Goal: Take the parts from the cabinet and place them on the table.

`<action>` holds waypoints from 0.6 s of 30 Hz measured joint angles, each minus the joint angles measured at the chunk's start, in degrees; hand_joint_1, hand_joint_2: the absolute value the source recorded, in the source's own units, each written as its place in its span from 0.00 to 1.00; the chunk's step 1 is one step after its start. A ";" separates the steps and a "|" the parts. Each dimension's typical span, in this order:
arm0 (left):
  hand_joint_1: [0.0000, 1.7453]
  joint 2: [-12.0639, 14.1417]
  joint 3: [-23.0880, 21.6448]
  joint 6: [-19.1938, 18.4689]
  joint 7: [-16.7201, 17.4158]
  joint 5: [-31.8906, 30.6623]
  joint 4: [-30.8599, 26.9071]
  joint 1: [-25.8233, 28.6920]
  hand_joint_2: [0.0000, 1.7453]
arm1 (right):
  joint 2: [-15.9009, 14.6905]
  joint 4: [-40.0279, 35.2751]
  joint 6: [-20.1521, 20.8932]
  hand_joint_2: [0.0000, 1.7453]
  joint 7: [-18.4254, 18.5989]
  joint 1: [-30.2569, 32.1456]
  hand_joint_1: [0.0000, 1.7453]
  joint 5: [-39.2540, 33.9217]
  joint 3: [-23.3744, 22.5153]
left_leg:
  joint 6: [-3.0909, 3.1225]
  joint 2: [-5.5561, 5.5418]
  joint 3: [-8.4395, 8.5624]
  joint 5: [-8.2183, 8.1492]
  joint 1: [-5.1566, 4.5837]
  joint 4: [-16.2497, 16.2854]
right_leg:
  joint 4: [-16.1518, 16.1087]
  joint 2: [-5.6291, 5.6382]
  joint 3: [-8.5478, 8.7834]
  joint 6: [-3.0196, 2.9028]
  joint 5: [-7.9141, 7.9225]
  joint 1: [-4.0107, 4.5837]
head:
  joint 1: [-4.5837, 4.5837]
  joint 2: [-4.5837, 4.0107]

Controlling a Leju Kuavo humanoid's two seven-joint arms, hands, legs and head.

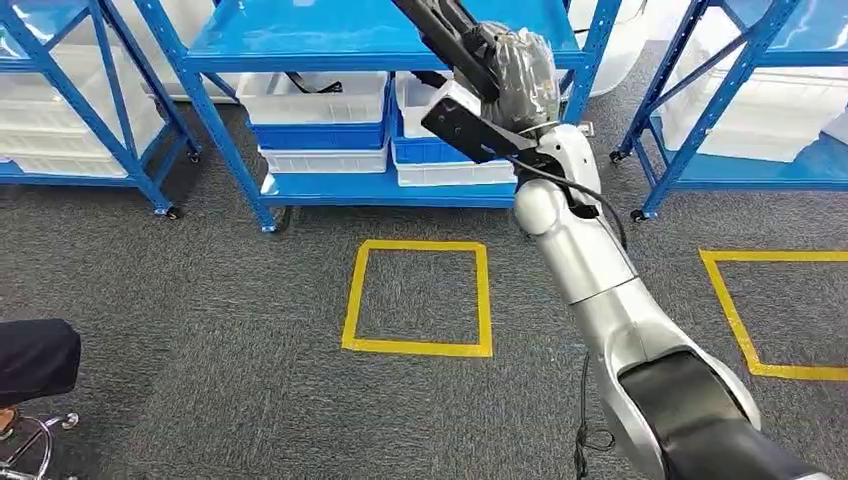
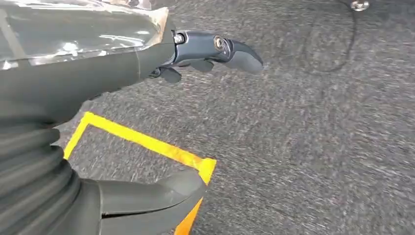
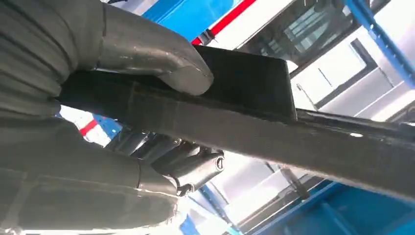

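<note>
head view has the right hand (image 1: 520,75) gripping a long black part (image 1: 450,40) by the blue cabinet (image 1: 390,50); it is not yet placed, and no table is seen. left hand (image 2: 147,58) hangs over the carpet (image 2: 318,147), fingers apart, holding nothing.

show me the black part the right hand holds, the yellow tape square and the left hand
black part (image 3: 244,83), right wrist view, on its flat dark face
yellow tape square (image 1: 417,346), head view, on its near strip
left hand (image 2: 73,73), left wrist view, on its grey back

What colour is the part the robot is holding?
Black part, clearest in the right wrist view, gripped by the right hand.
</note>
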 joint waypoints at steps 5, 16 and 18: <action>0.00 0.35 0.41 0.02 -0.04 0.48 0.00 -0.18 1.00 | 0.96 1.22 -0.70 1.00 -1.16 -1.45 1.00 -0.35 0.02 | 1.31 2.33 9.80 5.91 -0.71 -17.32 | 0.00 -1.21 -0.16 0.61 0.33 0.69 | 0.09 0.00; 0.00 0.26 0.52 0.17 -0.11 0.57 0.02 0.10 1.00 | 1.70 4.61 -1.14 1.00 -2.16 -2.29 1.00 -0.87 0.13 | 3.76 -2.06 8.75 8.09 -0.73 -18.54 | 15.31 0.78 -6.86 1.46 -6.01 0.73 | 0.26 0.00; 0.00 0.24 0.55 0.18 -0.11 0.57 0.02 0.11 1.00 | 1.66 4.98 -1.29 1.00 -2.23 -2.36 1.00 -0.90 0.11 | 3.58 -3.15 8.74 8.15 -0.72 -18.27 | 4.64 1.63 -1.20 2.35 -1.94 0.69 | 0.26 0.00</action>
